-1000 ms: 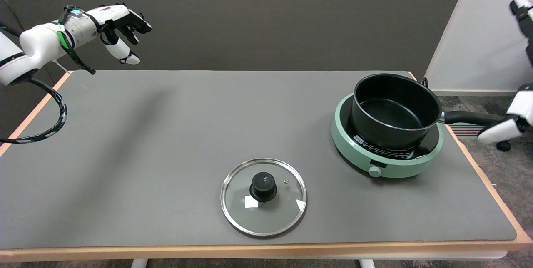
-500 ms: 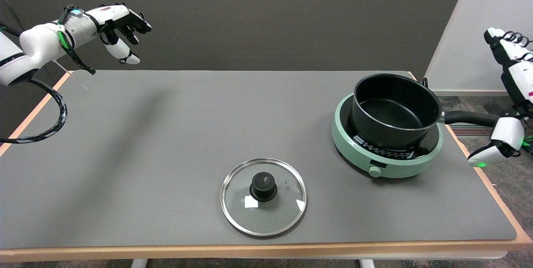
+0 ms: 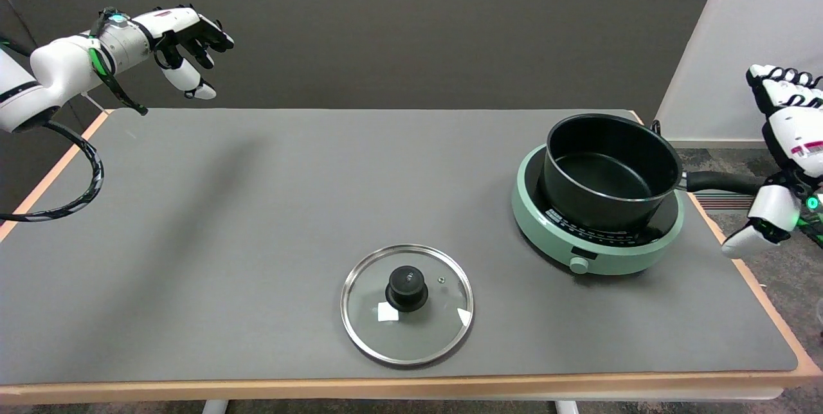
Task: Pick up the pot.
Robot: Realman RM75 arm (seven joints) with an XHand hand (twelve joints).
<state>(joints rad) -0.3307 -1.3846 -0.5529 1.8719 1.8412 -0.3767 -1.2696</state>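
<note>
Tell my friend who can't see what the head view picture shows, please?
A black pot sits on a round green cooker at the right of a grey table, its long handle pointing right. The robot's right hand is open beside the handle's end, not holding it. A glass lid lies flat near the table's front edge.

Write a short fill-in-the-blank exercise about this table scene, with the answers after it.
1. The pot sits on the green ____.
2. The glass lid lies flat on the ____, not on the pot.
3. The pot's handle points toward the right hand, which holds ____.

Answers: cooktop; table; nothing
</note>
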